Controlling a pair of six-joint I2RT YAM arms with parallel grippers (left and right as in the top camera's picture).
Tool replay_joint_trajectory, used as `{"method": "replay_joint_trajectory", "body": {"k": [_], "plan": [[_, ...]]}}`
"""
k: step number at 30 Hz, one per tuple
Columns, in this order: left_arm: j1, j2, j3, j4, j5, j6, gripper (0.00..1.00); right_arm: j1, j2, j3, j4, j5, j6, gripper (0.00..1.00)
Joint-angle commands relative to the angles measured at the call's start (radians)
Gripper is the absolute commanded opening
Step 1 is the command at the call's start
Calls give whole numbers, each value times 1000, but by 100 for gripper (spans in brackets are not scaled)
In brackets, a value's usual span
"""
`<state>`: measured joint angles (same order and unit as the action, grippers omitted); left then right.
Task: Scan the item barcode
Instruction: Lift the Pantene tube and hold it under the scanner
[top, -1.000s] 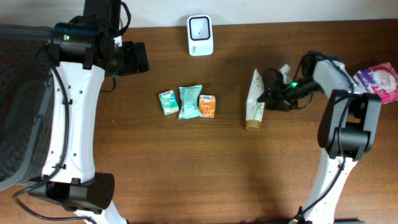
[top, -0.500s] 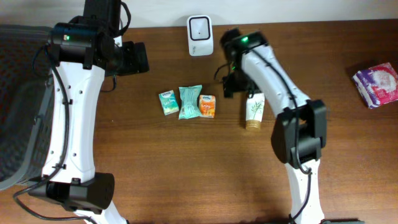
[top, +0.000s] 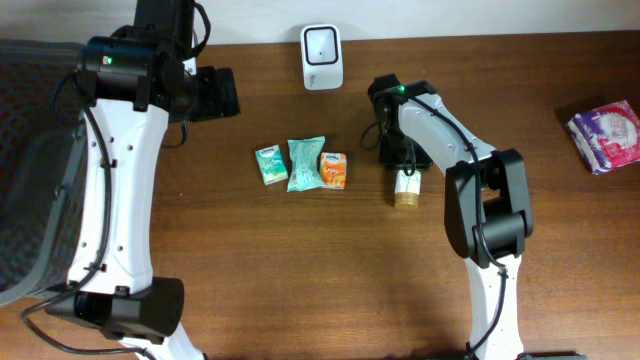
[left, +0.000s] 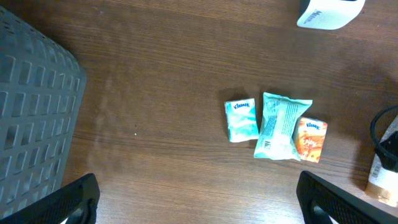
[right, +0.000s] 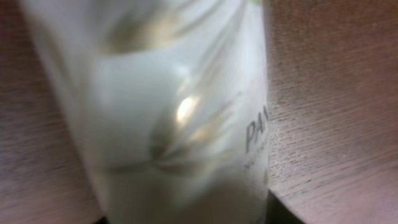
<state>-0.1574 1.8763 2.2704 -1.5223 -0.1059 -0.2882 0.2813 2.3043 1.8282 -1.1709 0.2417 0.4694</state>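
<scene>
The item, a white tube (top: 407, 184) with a gold cap, lies on the wooden table right of centre. My right gripper (top: 403, 158) is down over its upper half and covers it from above. In the right wrist view the tube (right: 180, 112) fills the frame, blurred, and the right gripper (right: 186, 219) has its dark fingers pressed against both sides, shut on the tube. The white barcode scanner (top: 322, 57) stands at the table's back edge. My left gripper (left: 199, 200) hangs open high over bare wood at the left, holding nothing.
A small tissue pack (top: 270, 165), a teal pouch (top: 305, 163) and an orange carton (top: 334, 170) lie in a row left of the tube. A pink packet (top: 607, 135) sits at the far right. A grey basket (top: 30, 170) stands off the left edge.
My right arm has swung from the far right side to the middle and come down over the tube, its jaws opening wide and then closing on it. The left arm has not moved.
</scene>
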Motion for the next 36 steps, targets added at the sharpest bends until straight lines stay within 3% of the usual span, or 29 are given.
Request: {"method": "replay_joint_trajectory", "body": {"k": [1,3,6,11,14,22,29,36], "plan": [[3,-6,7,2,-7,-3,99,-7,-9,85,-35,-30,-64,13],[3,-6,7,2,-7,-3,99,-17,-9,176,-73,-107,-134,4],[3,-6,7,2,-7,-3,99,-50,-9,317,-127,-342,-261,4],[5,-6,7,2,-7,-3,99,-164,-9,425,-135,-1098,-544,5],[3,-6,7,2,-7,-3,99,-202,-9,420,-134,-1371,-676,7],[3,-6,7,2,-7,-3,99,-202,-9,420,-58,-1694,-683,7],[3,-6,7,2,-7,-3,99,-146,-9,420,266,-1764,-727,8],[3,-6,7,2,-7,-3,99,-104,-9,420,357,-1704,-670,10]]}}
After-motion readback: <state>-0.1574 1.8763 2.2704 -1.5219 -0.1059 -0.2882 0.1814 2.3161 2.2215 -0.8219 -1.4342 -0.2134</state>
